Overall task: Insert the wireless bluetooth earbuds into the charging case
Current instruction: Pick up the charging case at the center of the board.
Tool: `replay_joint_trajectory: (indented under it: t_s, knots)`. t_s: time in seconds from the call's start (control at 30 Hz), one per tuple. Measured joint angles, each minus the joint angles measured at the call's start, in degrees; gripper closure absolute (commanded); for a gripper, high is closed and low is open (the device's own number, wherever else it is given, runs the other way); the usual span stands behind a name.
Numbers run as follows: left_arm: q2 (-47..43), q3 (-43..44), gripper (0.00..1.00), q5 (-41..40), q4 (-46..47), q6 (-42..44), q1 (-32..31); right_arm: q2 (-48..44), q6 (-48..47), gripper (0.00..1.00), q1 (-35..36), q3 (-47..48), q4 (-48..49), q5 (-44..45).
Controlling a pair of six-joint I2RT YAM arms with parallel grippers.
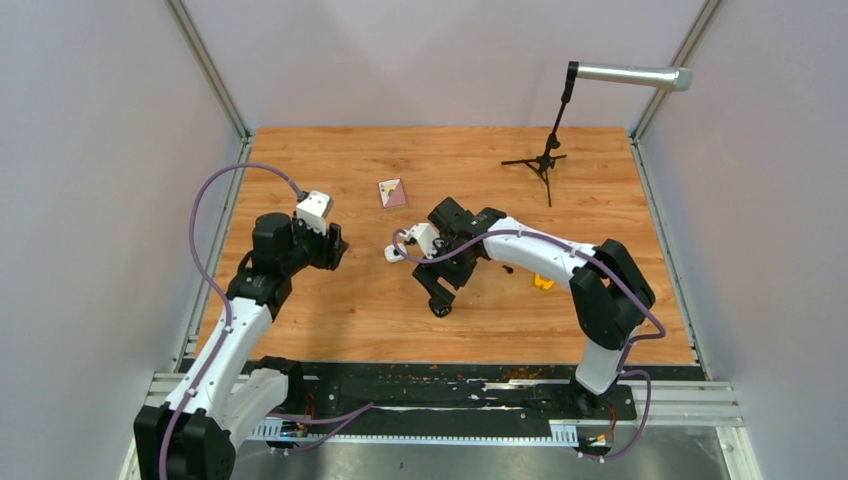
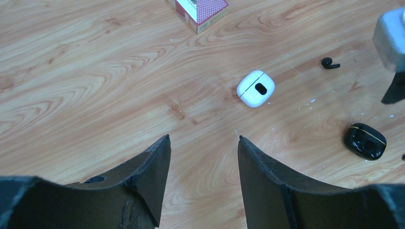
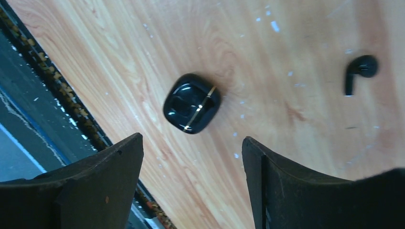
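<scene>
The right gripper [image 3: 192, 138] hangs low over the wood table [image 3: 286, 95] with its two fingers wide apart and nothing in them. Right in front of the gap sits the black case [image 3: 192, 109], shiny with a thin gold line, and it looks shut to me. The black earbud [image 3: 359, 70] is further out and off to one side, well apart from the case. It lies flat with its little stem pointing back toward the fingers. So I think the gripper would need to slide sideways to get over it, and the fingers already line up to pinch across the stem. The left gripper [image 2: 203, 138] has its fingers apart too and holds nothing. From it the white case [image 2: 256, 88] is the near thing, and the black earbud lies far past that, over by the right arm. So the right arm is the closer one for this earbud. A red card box [image 2: 198, 9] lies further back. I can see only one earbud; the others I cannot find
</scene>
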Motion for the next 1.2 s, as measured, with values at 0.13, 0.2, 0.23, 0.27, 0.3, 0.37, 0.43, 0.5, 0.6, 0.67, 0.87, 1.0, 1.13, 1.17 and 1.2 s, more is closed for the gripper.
replay_joint_trajectory:
  t_s: [0.13, 0.2, 0.23, 0.27, 0.3, 0.37, 0.43, 0.5, 0.6, 0.67, 0.87, 1.0, 1.13, 1.17, 1.2]
  knots:
    - [0.17, 0.04, 0.39, -0.22, 0.02, -0.17, 0.48, 1.33, 3.32, 0.26, 1.57, -0.83, -0.02, -0.92]
    - [0.5, 0.04, 0.39, -0.2, 0.02, -0.31, 0.52, 1.9, 4.42, 0.26, 2.12, -1.25, 0.15, -0.81]
    - [0.76, 0.04, 0.39, -0.2, 0.07, -0.46, 0.57, 2.21, 4.87, 0.26, 2.47, -1.4, 0.13, -0.72]
    - [0.94, 0.04, 0.38, -0.17, 0.09, -0.63, 0.57, 2.58, 5.31, 0.27, 2.71, -1.42, 0.11, -0.61]
    - [1.16, 0.04, 0.38, -0.13, 0.17, -0.85, 0.57, 2.93, 5.66, 0.27, 2.97, -1.42, 0.2, -0.57]
    - [1.55, 0.04, 0.38, -0.02, 0.33, -1.11, 0.57, 3.45, 6.12, 0.29, 3.5, -1.42, 0.22, -0.22]
    - [1.9, 0.04, 0.38, 0.04, 0.68, -1.29, 0.57, 4.09, 6.56, 0.31, 4.28, -1.42, 0.33, 0.46]
    - [2.23, 0.04, 0.38, 0.2, 1.18, -1.6, 0.57, 4.81, 6.99, 0.32, 5.14, -1.4, 0.5, 1.6]
    - [2.78, 0.04, 0.38, 0.35, 2.03, -2.4, 0.57, 6.23, 7.87, 0.35, 6.49, -1.4, 1.05, 4.02]
    - [3.23, 0.04, 0.38, 0.7, 2.34, -2.6, 0.57, 7.08, 8.24, 0.37, 7.19, -1.36, 1.16, 5.66]
    - [4.76, 0.04, 0.38, 1.38, 3.02, -3.26, 0.57, 7.15, 8.41, 0.36, 8.33, -1.29, 2.19, 9.99]
    - [4.87, 0.04, 0.38, 1.6, 4.07, -4.02, 0.57, 7.48, 8.44, 0.39, 8.33, -1.16, 3.08, 11.87]
    - [5.16, 0.04, 0.39, 1.81, 5.11, -4.44, 0.57, 7.93, 8.07, 0.47, 8.39, -0.76, 3.41, 13.35]
    - [5.25, 0.04, 0.39, 1.86, 5.18, -4.52, 0.57, 8.0, 7.87, 0.5, 8.39, -0.72, 3.48, 13.68]
    - [5.33, 0.04, 0.39, 1.92, 5.2, -4.7, 0.59, 8.02, 7.58, 0.56, 8.39, -0.7, 3.52, 13.84]
